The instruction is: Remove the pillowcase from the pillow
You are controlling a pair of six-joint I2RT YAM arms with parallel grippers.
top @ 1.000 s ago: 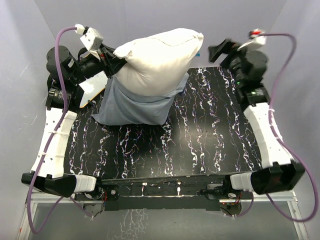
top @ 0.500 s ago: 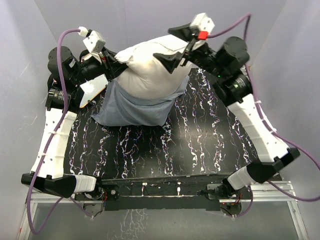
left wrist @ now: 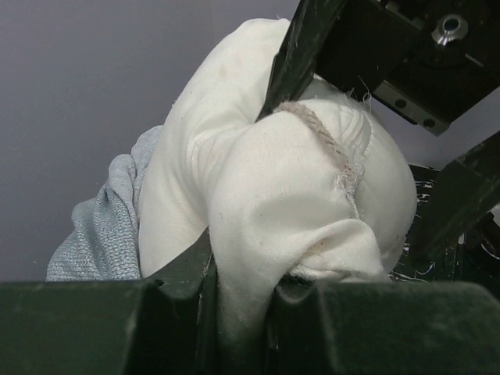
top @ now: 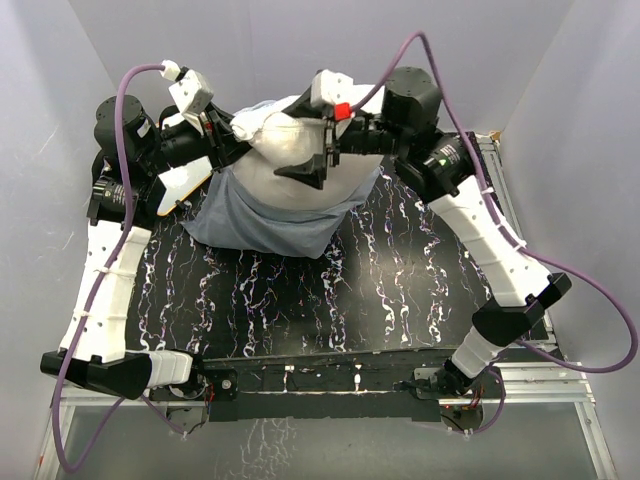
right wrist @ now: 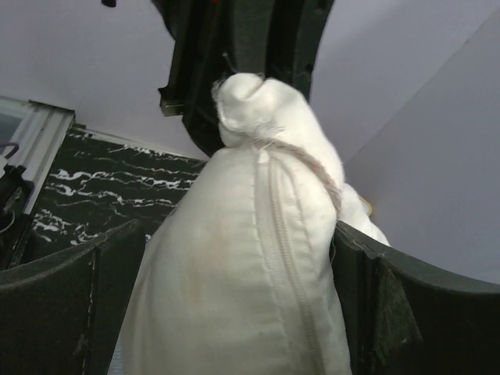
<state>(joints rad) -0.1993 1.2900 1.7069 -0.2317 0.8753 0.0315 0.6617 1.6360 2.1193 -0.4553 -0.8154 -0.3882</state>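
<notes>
The pillow [top: 262,165] hangs half out of its cover: its top corner on the left arm's side is pinched in the left gripper [left wrist: 241,312], clamped tight on a twist of white fabric and corded seam, and the plump body sags down from there. The pillowcase [top: 265,222], showing its paler grey-blue reverse, is bunched around the pillow's lower part and spreads onto the black marbled table [top: 400,290] beneath the pillow; how much of the pillow is inside it cannot be told. The right gripper [top: 315,155] is spread wide and holds nothing, its fingers [right wrist: 55,312] straddling the pillow just below the pinched corner, one on each flank. A flat white board [top: 185,185] with an orange edge lies just beside the pillow on the left arm's side. The step in hand looks like taking a second hold so the pillow can be drawn up out of the cloth. To do it well, the right jaws should close on white stuffing only, well above the grey-blue hem, with a deep bite, since soft fill squeezes out of a shallow pinch. The left clamp has only a small tuft and may slip under load, so the lift is best shared, slow and straight up from the pillow's base, letting the case's own weight peel it off
</notes>
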